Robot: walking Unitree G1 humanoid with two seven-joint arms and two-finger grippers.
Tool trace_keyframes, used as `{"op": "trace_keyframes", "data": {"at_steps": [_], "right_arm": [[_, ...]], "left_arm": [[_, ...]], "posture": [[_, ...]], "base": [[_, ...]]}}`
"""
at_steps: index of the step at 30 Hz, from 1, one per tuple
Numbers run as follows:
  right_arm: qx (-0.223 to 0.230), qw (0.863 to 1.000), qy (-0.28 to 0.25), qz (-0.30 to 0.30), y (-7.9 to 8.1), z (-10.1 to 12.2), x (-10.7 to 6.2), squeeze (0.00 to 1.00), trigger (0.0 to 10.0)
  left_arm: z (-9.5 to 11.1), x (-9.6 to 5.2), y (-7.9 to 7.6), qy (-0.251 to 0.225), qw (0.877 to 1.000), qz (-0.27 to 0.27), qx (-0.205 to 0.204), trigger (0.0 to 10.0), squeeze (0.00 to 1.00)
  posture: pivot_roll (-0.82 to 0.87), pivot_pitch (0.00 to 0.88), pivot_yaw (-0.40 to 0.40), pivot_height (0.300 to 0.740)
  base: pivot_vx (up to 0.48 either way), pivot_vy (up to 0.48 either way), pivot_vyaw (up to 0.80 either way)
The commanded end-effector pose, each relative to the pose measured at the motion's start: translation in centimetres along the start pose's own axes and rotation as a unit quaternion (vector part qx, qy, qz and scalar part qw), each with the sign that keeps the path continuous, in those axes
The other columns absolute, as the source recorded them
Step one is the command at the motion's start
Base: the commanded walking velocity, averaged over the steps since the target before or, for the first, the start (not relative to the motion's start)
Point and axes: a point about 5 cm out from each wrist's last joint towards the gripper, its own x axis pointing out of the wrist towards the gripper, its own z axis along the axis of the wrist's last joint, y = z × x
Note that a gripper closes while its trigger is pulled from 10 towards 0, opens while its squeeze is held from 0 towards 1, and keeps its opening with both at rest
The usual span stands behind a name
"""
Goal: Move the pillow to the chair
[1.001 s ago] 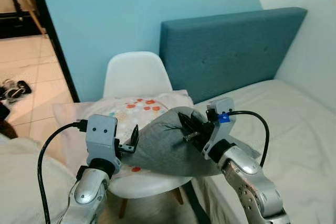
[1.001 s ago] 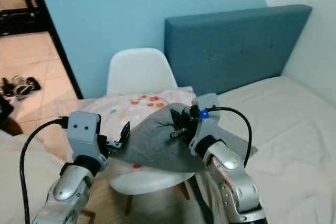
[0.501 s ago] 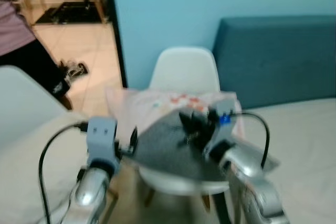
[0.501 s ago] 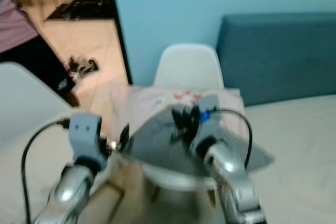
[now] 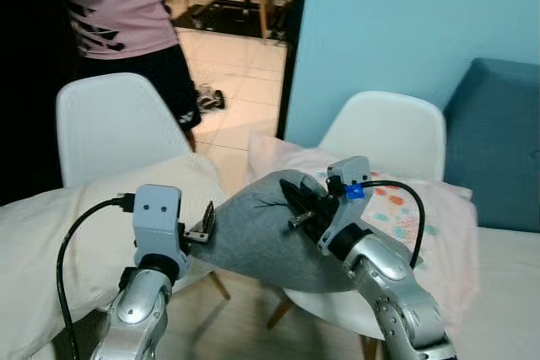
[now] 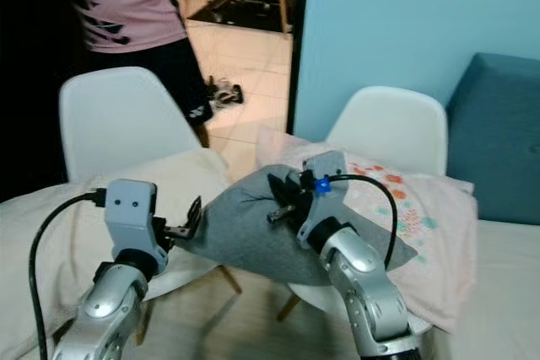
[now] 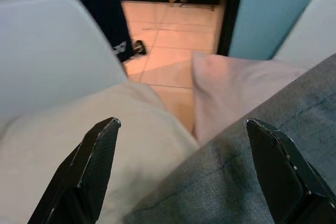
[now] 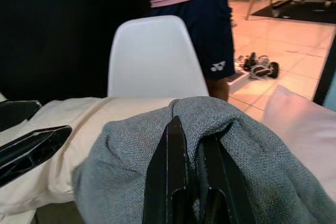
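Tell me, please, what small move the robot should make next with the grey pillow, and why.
Probably carry the grey pillow on toward the left chair. The right gripper is shut on a fold of it, the left gripper is open at its other end, and it hangs between the two chairs.

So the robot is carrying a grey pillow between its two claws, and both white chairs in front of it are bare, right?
Not quite. The grey pillow is carried, but the chairs aren't bare: the left eye view shows a cream pillow on the near chair and a floral pillow on the far chair.
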Motion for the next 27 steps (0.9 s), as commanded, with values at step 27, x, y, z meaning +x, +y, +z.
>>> {"op": "trace_keyframes", "data": {"at_steps": [27], "right_arm": [[-0.014,0.999,-0.046,0.006,0.15,1.6,0.33,0.0,10.0]], "left_arm": [[-0.04,0.29,-0.16,0.002,1.0,-0.006,0.001,10.0,0.0]], "posture": [[0.09,0.0,-0.068,0.74]], "base": [[0.0,0.0,0.75]]}}
